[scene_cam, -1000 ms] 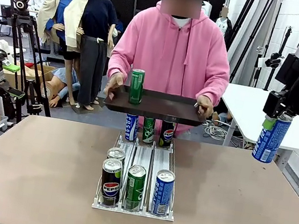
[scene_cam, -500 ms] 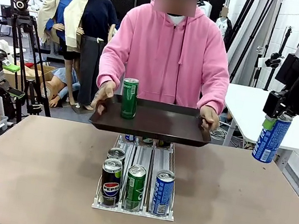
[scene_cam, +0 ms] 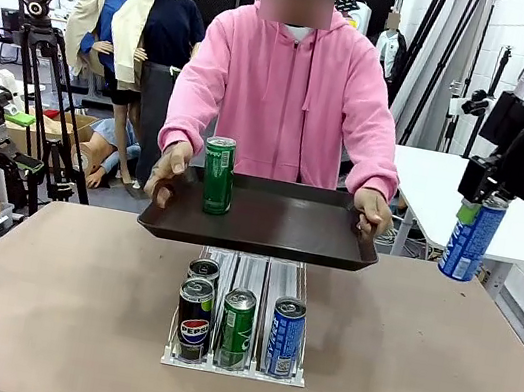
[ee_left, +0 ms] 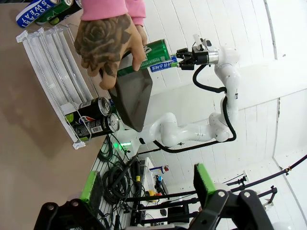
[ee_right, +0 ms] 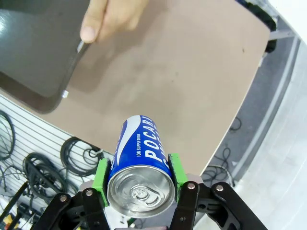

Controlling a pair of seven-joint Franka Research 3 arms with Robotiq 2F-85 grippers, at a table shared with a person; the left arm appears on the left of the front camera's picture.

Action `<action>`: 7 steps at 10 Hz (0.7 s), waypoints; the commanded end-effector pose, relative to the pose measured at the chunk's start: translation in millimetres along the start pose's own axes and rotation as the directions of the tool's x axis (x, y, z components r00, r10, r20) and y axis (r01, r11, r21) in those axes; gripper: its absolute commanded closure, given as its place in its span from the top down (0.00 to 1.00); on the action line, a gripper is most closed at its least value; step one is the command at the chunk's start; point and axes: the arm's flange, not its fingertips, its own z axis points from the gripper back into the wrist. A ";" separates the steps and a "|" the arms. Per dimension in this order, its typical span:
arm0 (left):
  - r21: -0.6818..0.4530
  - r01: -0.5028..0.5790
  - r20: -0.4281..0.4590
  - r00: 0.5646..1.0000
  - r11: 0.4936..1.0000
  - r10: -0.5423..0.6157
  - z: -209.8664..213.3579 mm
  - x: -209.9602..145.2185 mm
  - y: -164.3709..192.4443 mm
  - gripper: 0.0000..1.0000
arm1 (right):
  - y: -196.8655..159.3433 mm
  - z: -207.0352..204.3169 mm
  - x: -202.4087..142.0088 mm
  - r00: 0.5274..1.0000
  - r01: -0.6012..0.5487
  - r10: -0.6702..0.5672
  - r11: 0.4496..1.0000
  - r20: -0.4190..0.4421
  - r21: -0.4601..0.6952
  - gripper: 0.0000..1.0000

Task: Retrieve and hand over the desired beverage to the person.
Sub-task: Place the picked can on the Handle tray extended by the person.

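A blue drink is ready to go on the tray.

The right gripper (ee_right: 137,178) pinches the tall blue Pocari can (scene_cam: 471,237) up high; the person (scene_cam: 290,94) holds out the flat dark tray (scene_cam: 276,231) to catch it. The left gripper (ee_left: 146,188) is spread wide, holding nothing.

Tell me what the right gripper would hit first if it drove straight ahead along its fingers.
Probably the bare table: the right gripper, shut on the Pocari Sweat can, points past the tray's corner. Depth is unclear.

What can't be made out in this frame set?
- Back cans in the rack: front view, hidden behind the person's tray.
- Green can label: front view, print too small.
- Blue can in the right gripper: right wrist view, far side of the label curves away.
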 end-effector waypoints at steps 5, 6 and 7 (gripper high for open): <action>0.007 -0.002 0.006 1.000 1.000 0.002 -1.3 -1.2 -0.7 1.00 | 68.9 56.7 91.5 0.985 -0.171 0.171 0.985 -0.022 0.013 0.00; 0.007 -0.002 0.006 1.000 1.000 0.002 -1.3 -1.2 -0.7 1.00 | 85.1 60.6 103.8 0.978 -0.207 0.208 0.978 -0.025 0.013 0.00; 0.007 -0.002 0.006 1.000 1.000 0.002 -1.3 -1.2 -0.7 1.00 | 97.1 59.1 118.6 0.970 -0.240 0.241 0.970 -0.032 0.020 0.00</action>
